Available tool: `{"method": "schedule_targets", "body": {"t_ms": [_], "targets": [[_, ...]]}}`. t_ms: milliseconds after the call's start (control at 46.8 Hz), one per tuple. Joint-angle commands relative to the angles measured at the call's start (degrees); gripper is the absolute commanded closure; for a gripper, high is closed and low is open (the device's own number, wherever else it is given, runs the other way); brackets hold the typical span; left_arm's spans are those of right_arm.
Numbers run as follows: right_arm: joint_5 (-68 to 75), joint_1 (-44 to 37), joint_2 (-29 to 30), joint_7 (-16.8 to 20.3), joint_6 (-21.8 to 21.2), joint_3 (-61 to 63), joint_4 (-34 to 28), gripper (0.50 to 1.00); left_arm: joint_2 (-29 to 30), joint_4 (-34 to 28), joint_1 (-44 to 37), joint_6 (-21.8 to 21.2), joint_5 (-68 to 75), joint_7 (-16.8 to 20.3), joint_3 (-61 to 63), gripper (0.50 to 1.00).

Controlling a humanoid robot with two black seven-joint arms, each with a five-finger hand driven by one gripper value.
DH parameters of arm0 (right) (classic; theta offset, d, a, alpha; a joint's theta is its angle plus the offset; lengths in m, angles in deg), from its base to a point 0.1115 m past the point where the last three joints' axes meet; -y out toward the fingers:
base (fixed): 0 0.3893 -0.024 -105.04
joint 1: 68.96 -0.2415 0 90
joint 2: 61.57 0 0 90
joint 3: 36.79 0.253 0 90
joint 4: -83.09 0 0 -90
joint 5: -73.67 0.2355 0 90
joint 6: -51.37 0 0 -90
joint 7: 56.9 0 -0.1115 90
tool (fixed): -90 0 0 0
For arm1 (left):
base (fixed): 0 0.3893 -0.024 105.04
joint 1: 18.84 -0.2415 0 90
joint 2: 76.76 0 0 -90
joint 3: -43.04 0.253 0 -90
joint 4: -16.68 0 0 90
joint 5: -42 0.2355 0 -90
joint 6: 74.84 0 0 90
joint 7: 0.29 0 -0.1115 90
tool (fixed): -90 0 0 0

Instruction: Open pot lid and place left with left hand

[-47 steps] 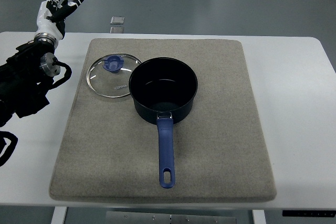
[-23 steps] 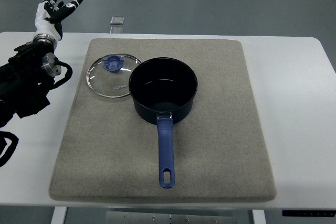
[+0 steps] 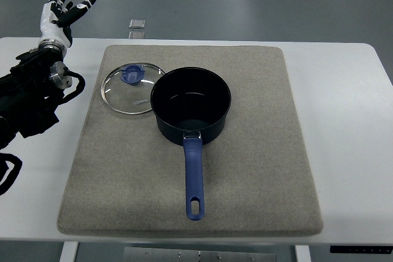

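Note:
A dark blue pot (image 3: pixel 191 105) stands uncovered near the middle of the grey mat (image 3: pixel 258 170), its blue handle (image 3: pixel 194 179) pointing toward the front edge. The glass lid (image 3: pixel 131 88) with a blue knob lies flat on the mat just left of the pot, its rim tucked against the pot's side. My left hand (image 3: pixel 63 10) is raised at the far left, past the table's back edge, fingers spread and holding nothing. It is well clear of the lid.
The white table (image 3: pixel 344 102) extends bare right of the mat. A small grey square object (image 3: pixel 137 24) lies just beyond the table's back edge. My left arm's black body and cables (image 3: pixel 31 99) cover the table's left side.
The left hand has barely moved. Pot and lid have not moved.

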Motion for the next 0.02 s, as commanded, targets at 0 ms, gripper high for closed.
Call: {"method": "schedule_targets", "body": {"t_ms": [0], "targets": [[-0.3,0.0,0.0,0.0,0.0,-0.2,0.0,0.583,0.1,-0.1,0.0,0.0,0.0,0.0,0.0,0.512]]}}
